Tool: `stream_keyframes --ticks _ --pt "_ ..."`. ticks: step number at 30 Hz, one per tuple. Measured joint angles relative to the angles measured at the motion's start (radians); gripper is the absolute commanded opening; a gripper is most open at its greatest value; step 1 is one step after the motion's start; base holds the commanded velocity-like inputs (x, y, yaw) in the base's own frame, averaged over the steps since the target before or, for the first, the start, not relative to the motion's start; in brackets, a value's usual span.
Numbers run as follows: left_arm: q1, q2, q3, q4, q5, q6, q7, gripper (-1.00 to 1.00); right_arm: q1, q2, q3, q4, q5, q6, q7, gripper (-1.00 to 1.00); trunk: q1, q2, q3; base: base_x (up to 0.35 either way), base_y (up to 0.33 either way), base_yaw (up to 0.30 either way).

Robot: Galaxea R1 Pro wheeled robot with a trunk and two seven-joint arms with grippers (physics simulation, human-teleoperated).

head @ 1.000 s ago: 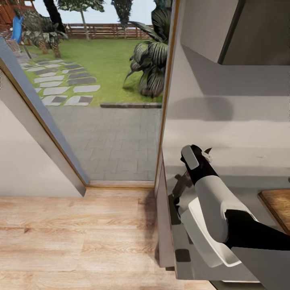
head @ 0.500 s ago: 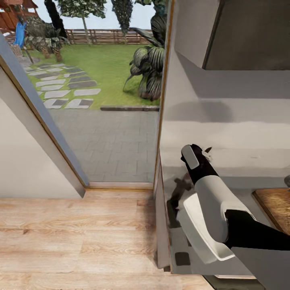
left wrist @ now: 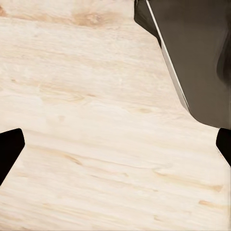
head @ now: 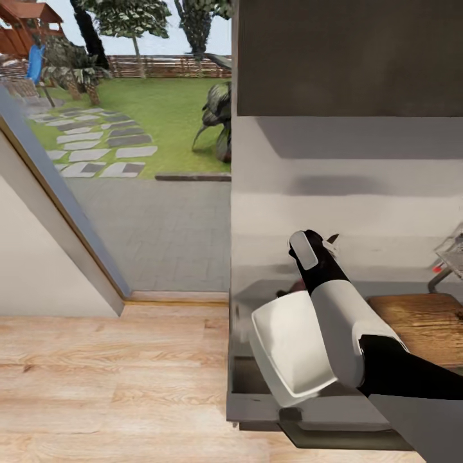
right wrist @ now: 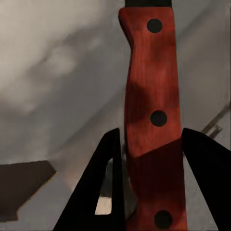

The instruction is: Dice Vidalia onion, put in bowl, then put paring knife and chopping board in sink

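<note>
Paring knife: red-orange riveted handle is sitting between the two dark fingers of the right hand, which is pinching it; blade is running out of the wrist frame. Bowl, white and square, is resting at the counter end corner, partly hidden by the right arm. Chopping board is lying further along the counter, toward the back. Left hand: fingers spread wide, hanging over the light wooden floor.
</note>
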Motion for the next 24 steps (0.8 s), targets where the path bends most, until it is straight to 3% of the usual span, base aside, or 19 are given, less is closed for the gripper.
stream_keyframes --ticks 16,20,24 --pt "0.0 0.0 0.0 0.0 0.001 0.0 0.0 1.0 0.0 0.0 0.009 -0.017 0.009 0.002 0.007 -1.0 0.0 0.0 0.025 -0.117 -0.307 0.0" --pt "-0.004 0.0 0.0 0.002 0.001 0.0 0.0 1.0 0.001 0.0 0.054 -0.039 0.009 0.004 0.016 -1.0 0.0 0.0 0.031 -0.139 -0.3 0.0" --pt "-0.012 0.0 0.0 0.015 0.001 0.0 0.0 1.0 0.001 -0.003 0.09 -0.042 0.011 0.007 0.075 -1.0 0.0 0.0 0.037 -0.139 -0.296 0.0"
